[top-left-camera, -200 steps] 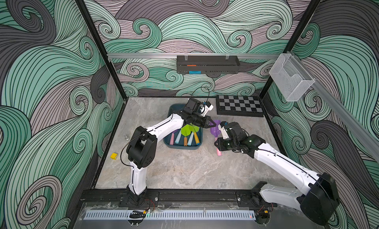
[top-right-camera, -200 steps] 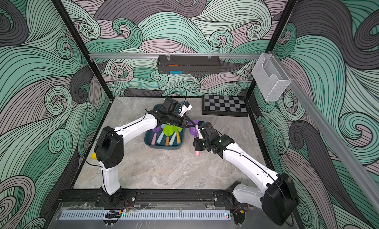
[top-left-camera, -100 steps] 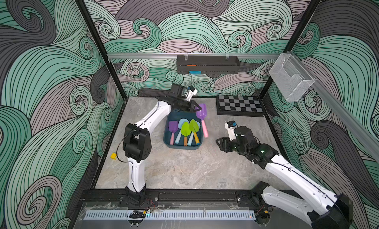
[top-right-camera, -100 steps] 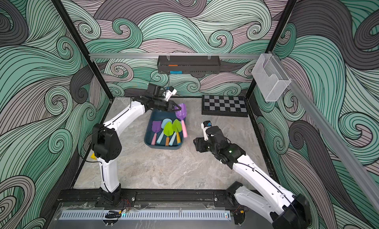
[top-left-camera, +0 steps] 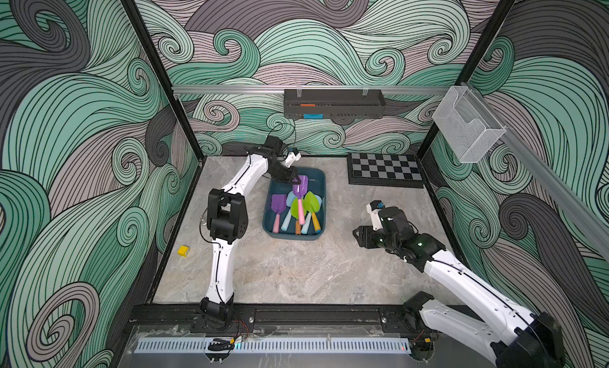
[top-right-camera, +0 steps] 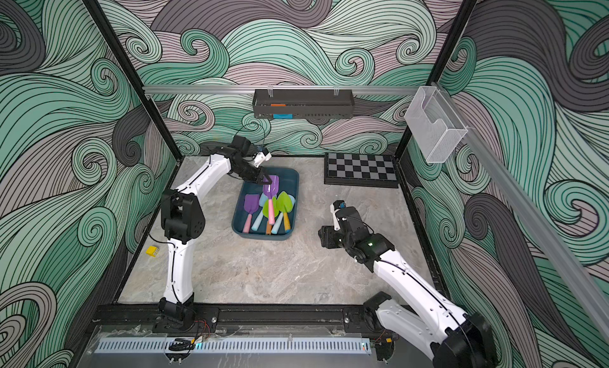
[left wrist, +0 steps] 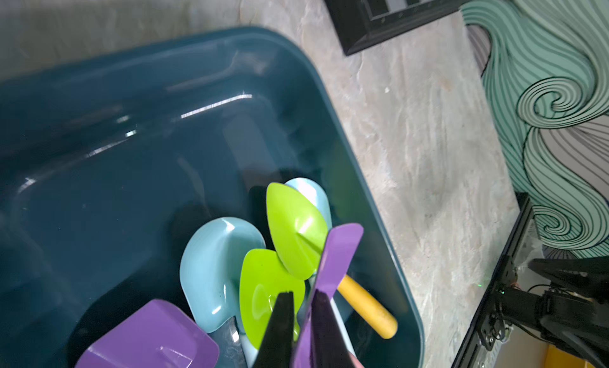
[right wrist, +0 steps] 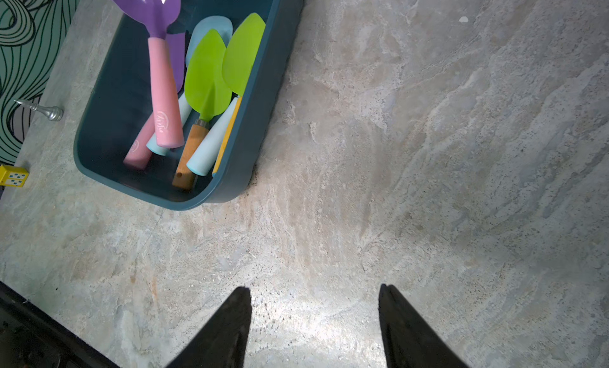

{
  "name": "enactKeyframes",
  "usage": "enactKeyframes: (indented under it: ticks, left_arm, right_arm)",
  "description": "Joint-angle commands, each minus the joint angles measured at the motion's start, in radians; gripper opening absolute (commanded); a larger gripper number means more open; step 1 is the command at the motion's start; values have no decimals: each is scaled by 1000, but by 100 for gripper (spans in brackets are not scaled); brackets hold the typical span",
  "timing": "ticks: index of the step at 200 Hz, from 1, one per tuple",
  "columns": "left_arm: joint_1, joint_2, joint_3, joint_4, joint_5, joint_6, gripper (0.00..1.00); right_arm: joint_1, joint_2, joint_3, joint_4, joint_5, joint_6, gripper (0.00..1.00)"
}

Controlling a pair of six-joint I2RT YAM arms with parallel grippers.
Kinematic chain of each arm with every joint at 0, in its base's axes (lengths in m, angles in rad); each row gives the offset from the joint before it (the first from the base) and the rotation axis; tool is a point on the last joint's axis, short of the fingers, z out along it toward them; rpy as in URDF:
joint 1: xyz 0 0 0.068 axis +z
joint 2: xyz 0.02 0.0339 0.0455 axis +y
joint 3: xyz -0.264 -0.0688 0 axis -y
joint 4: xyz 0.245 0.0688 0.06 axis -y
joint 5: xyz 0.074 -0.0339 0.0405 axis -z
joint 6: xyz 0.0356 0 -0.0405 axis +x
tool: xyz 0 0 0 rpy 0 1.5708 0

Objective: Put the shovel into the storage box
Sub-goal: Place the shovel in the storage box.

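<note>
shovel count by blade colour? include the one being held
Purple shovels: 2, one lying in the storage box, one held in the left gripper above it
Green shovels: 2
Light blue shovels: 2
Total: 6

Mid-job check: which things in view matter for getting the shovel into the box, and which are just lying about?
For the job:
- storage box
- purple shovel, over the box
- left gripper, jaws shut on that shovel
- other shovels, lying in the box
- right gripper, jaws open, empty

Lying about:
- chessboard
- yellow block
- black wall tray
- wire basket
- silver chess piece
</note>
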Motion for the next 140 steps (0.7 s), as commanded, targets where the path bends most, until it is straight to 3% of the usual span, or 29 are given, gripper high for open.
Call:
enactKeyframes:
  ticks: [1,63,112,140]
  left_arm:
    - [-3,20,11,-39,-23,25,0]
    - [-6,96,-6,-74,-67,16,1]
    - [-15,88,-46,-60,-95,-1,22]
    - [-17,41,-45,-50,-88,-15,29]
  right_arm:
    - [-9,-12,-25,8,-15,-4,65]
    - [-10,13,-42,29,-22,5,65]
    - [-12,43,-46,49,-31,10,65]
    - [-12,63,-39,57,-37,3,68]
